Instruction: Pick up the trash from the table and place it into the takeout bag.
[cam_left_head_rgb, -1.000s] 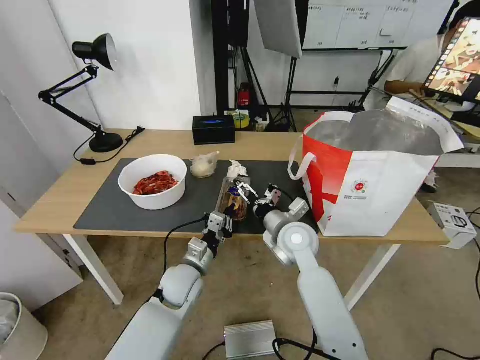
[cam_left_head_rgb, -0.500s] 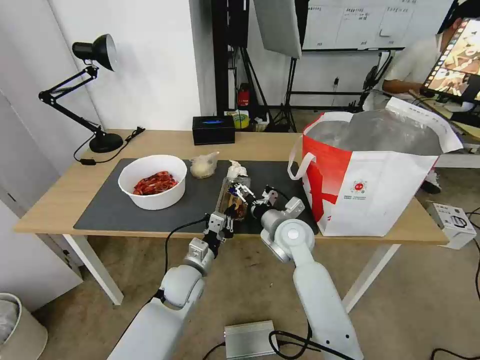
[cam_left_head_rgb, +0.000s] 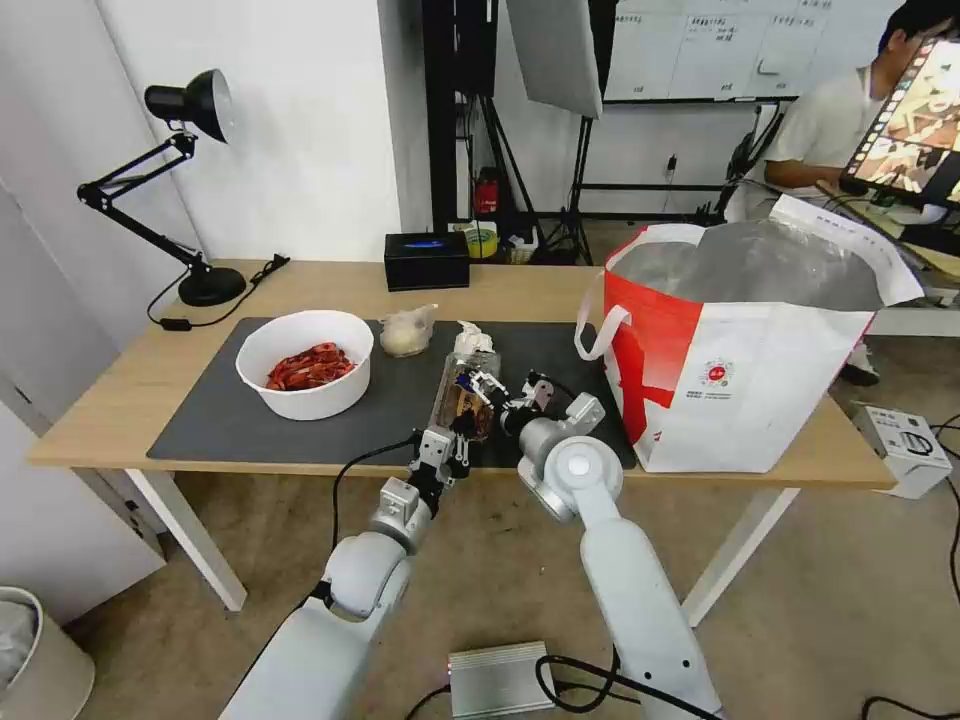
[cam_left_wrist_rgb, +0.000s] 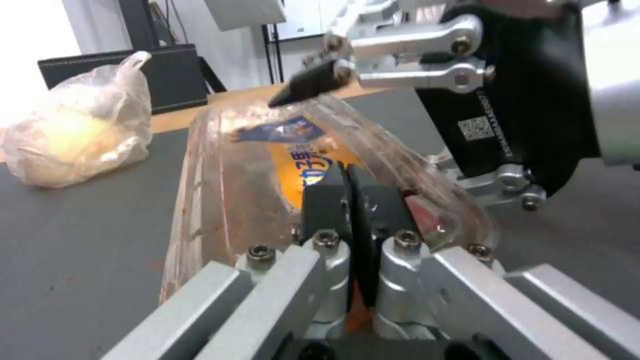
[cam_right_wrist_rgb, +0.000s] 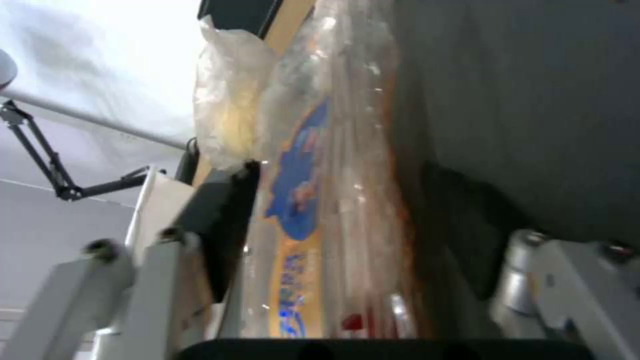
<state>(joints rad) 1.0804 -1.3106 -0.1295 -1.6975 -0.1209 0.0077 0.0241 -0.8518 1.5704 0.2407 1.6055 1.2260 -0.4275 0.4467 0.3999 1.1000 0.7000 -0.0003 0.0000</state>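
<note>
Left claw (cam_left_wrist_rgb: 348, 192) is clenched, pads pressed flat together on the near edge of the clear clamshell tray (cam_left_wrist_rgb: 267, 170). Right claw (cam_left_head_rgb: 487, 384) has the same tray from its right side, fingers spread wide around it, one dark pad (cam_right_wrist_rgb: 223, 227) on top. The tray sits on the grey mat (cam_left_head_rgb: 220, 420) near the desk's (cam_left_head_rgb: 100, 420) front edge. Small clear bag (cam_left_head_rgb: 407, 331) and crumpled tissue (cam_left_head_rgb: 470, 338) lie just behind it, white bowl (cam_left_head_rgb: 305, 362) to the left, takeout bag (cam_left_head_rgb: 740, 380) standing open on the right.

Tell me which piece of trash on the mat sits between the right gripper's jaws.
The clear clamshell tray, the only piece with a gripper around it; the white bowl, small bag and tissue lie apart, untouched.
</note>
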